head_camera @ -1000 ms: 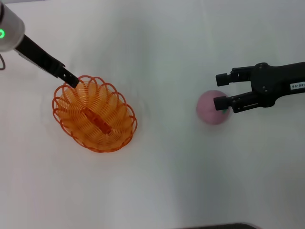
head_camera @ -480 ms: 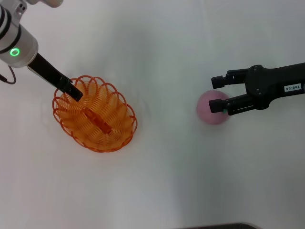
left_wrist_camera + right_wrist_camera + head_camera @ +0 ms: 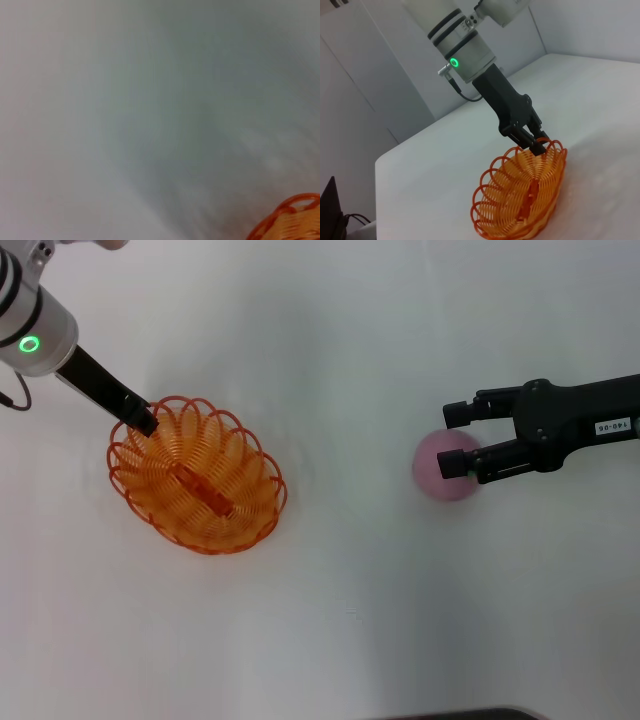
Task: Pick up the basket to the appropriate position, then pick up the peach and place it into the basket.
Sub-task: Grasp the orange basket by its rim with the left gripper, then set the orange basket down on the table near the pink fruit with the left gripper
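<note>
Nudged slightly toward twelve o'clock, orange wire basket (image 3: 196, 477) has left gripper still closing around its rim; right gripper (image 3: 456, 438) spread over peach (image 3: 445, 466), awaiting closure.

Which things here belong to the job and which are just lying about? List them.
Job: basket, with the left gripper at its rim; peach, with the right gripper open over it.
Lying about: nothing on the white table.
</note>
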`<state>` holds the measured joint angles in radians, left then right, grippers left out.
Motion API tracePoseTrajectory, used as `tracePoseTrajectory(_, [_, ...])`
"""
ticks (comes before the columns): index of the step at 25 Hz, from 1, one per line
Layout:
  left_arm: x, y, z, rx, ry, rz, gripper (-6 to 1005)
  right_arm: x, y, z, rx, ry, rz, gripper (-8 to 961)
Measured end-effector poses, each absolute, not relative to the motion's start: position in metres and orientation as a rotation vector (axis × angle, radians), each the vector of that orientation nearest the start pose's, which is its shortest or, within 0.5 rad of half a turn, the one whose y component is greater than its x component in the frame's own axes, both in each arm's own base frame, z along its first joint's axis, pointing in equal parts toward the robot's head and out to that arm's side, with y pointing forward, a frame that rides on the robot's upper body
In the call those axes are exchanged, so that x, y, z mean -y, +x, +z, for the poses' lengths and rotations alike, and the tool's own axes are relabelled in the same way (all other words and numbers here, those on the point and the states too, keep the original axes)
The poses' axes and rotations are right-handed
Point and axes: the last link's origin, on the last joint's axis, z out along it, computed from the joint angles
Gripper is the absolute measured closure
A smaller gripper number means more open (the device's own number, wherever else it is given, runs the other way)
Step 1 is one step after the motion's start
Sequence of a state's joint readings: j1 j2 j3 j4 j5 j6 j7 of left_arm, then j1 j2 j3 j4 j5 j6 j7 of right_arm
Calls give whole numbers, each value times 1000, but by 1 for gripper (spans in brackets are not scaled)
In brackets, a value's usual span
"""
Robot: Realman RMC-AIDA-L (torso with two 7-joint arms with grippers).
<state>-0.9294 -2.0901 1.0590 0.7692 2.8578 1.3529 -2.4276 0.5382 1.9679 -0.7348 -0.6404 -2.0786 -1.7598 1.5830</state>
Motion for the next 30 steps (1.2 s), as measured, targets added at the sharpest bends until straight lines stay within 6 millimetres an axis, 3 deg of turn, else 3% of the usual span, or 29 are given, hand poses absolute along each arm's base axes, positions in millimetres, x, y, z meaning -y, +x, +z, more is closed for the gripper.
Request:
tracePoseTrajectory(4, [-411,-207,-20,1001,-2506,638,585,-311,272,29,-865,-2925,615,41])
tracePoseTrajectory(7, [-411,-206,-19,1001,-2510,642,816,-311,271,29,-863,-2925,616,41])
tracePoseTrajectory(12, [-410,-205,-19,1005,-2517,648,901,-312,271,29,-859,-2920,615,41])
tracePoseTrajectory(16, [-410,-202,-15,1025,-2523,627,909,-312,270,27,-858,-2920,618,41])
tracePoseTrajectory(23, [-410,-190,17,1176,-2519,434,923,-313,269,27,-855,-2917,623,42])
tracePoseTrajectory(30, [-409,-202,42,1372,-2473,203,938,-314,269,28,-843,-2911,629,42])
